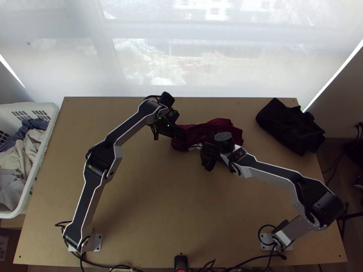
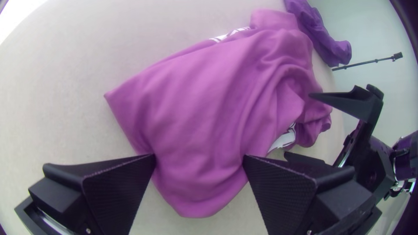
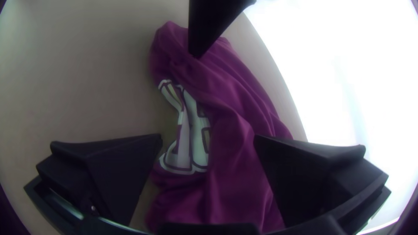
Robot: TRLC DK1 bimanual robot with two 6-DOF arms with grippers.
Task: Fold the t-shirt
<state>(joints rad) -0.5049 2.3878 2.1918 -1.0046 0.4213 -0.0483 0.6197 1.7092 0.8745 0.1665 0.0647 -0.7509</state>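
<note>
Shirt (image 2: 209, 100) looks light, soft, limp, prone to bunching; best pinched at its pointed corner (image 2: 115, 98). Left end effector (image 2: 199, 156) and right end effector (image 3: 208, 136) both spread, empty.

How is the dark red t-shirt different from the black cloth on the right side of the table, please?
The t-shirt is dark red in the top view, while the black cloth looks black there. The t-shirt bears a white print; the black cloth shows none. The t-shirt lies wholly on the table, but the black cloth reaches past its right edge. Both lie rumpled, not flat.
</note>
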